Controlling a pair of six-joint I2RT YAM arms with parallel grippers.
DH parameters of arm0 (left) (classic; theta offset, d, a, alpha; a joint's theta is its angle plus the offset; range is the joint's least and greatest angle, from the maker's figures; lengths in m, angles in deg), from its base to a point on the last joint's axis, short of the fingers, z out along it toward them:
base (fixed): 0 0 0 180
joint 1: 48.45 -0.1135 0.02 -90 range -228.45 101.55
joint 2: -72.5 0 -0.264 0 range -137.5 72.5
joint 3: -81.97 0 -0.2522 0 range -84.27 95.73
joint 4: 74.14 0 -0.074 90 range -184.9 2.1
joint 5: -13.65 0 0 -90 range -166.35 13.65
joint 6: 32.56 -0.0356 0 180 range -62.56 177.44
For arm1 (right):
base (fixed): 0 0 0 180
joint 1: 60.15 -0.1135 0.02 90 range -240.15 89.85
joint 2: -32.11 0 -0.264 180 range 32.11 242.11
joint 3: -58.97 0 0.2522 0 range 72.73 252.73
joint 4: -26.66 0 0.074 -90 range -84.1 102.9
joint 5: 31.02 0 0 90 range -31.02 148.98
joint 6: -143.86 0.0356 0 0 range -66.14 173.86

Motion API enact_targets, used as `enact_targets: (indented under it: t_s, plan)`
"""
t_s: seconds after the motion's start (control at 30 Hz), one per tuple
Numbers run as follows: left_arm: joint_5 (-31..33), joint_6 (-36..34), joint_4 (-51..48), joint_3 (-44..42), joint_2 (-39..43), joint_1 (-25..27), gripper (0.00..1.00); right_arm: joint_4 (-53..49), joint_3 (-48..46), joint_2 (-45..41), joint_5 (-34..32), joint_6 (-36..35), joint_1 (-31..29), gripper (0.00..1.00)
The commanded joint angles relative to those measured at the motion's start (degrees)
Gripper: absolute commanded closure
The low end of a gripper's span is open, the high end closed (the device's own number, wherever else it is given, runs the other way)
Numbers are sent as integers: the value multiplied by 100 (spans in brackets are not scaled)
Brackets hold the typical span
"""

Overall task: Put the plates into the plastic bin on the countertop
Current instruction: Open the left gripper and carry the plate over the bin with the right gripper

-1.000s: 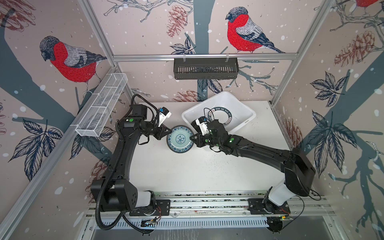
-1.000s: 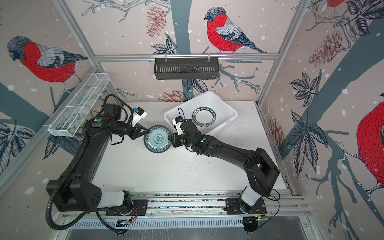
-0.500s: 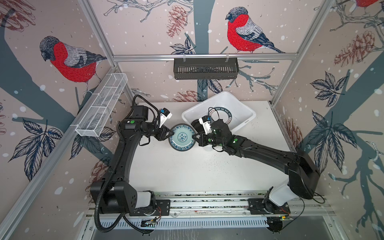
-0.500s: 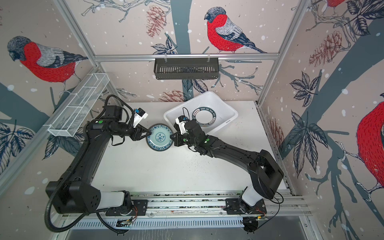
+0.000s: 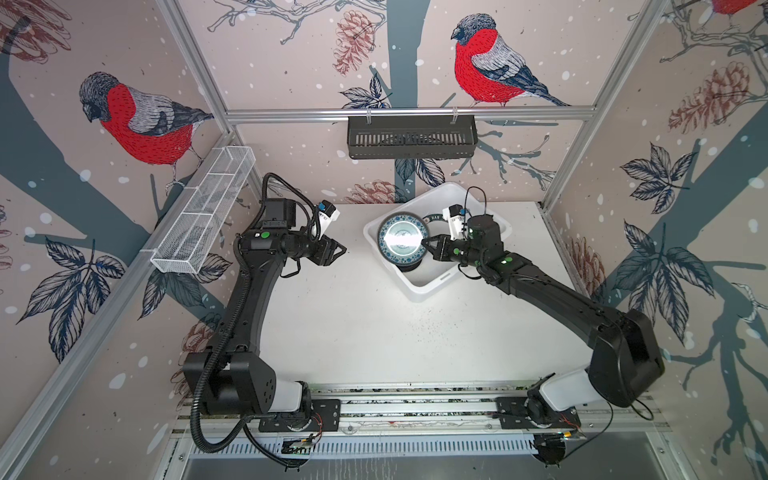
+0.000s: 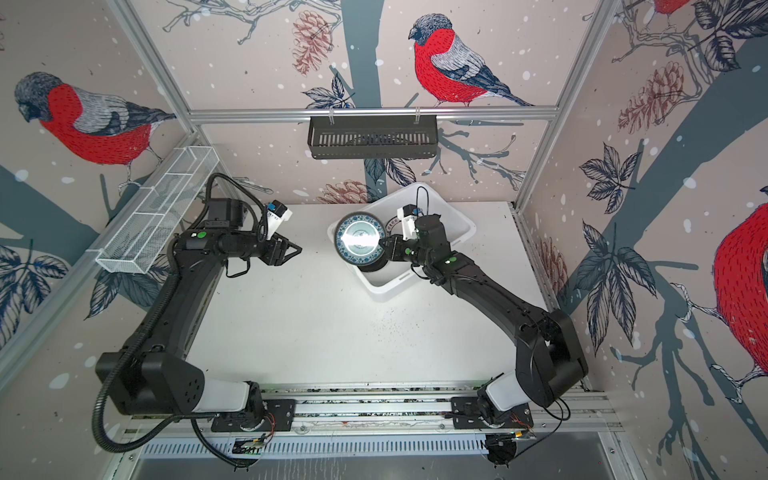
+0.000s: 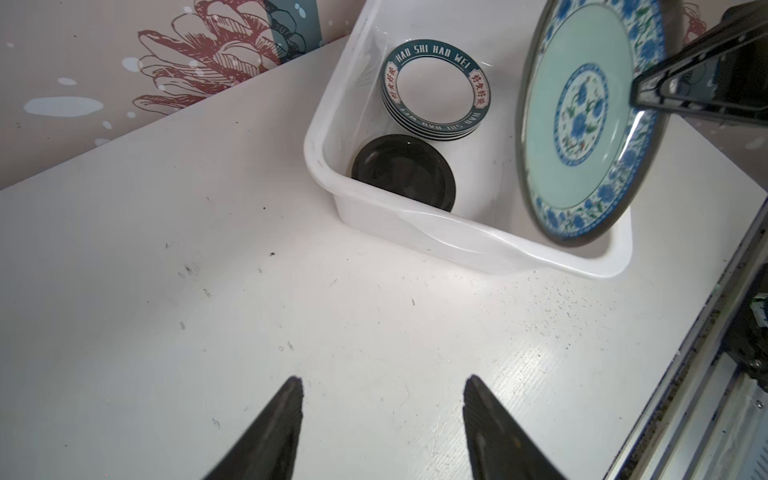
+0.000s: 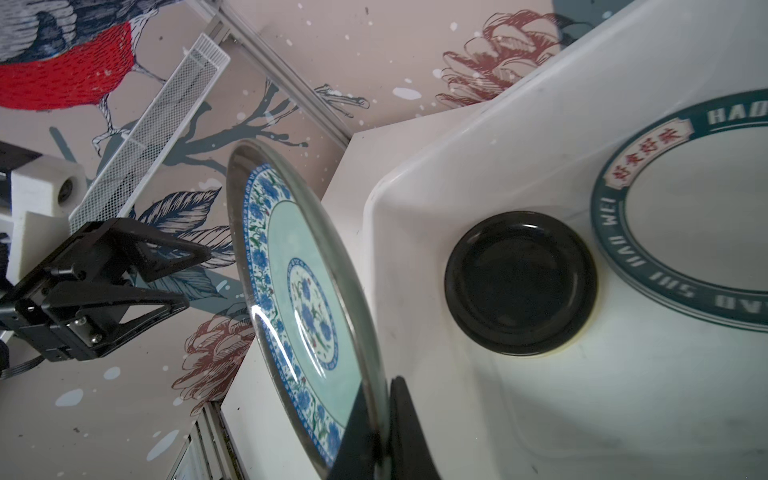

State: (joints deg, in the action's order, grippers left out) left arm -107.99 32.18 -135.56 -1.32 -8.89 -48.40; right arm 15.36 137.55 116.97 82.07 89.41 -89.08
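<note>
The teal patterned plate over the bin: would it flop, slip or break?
Probably stiff: the teal patterned plate shows no bend though the right gripper pinches only its rim. Likely slippery: its glaze glares. It might chip if dropped onto the black plate in the plastic bin.

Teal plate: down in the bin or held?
Held. Right gripper pinches the teal plate at its rim, tilted above the bin.
</note>
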Motion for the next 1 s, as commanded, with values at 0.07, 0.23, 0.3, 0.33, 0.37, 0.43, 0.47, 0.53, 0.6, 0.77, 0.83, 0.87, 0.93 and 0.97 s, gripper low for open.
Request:
enact_targets:
  t_s: [0.07,0.23,0.3,0.33,0.37,0.43,0.47,0.53,0.6,0.77,0.83,0.87,0.93,0.97]
  plan:
    - [805,368,609,236,12,-3,37,-317,280,263,523,-189,559,95]
    - [1342,363,1024,46,105,-1,31,-708,761,798,737,-162,848,95]
    - [1544,250,1052,-13,55,-1,31,-942,1030,1027,731,-132,906,95]
    - [1714,286,1076,-40,36,-5,31,-1033,1130,1141,776,-79,943,95]
    - [1870,334,1104,-59,35,-5,31,-1155,1319,1291,839,-32,981,95]
    - [1986,310,1136,-118,60,-5,31,-1468,1669,1545,883,-30,1016,95]
    - [1981,265,1151,-142,85,-5,31,-1637,1876,1674,896,-33,1033,95]
    - [1944,237,1188,-157,92,-5,31,-1972,2274,1913,889,-76,1054,95]
    - [1916,248,1198,-110,42,-5,31,-2308,2693,2162,862,-143,1049,95]
    - [1828,291,1158,39,-88,-5,31,-2939,3476,2622,670,-222,1042,94]
    - [1770,281,1161,64,-138,-5,31,-3220,3715,2789,570,-267,1047,94]
    - [1734,284,1162,77,-169,-5,31,-3341,3813,2868,549,-301,1040,94]
    - [1703,315,1162,123,-238,-5,31,-3609,3998,3029,496,-423,1034,93]
    - [1700,347,1155,172,-283,-5,31,-3779,4102,3138,439,-482,1030,93]
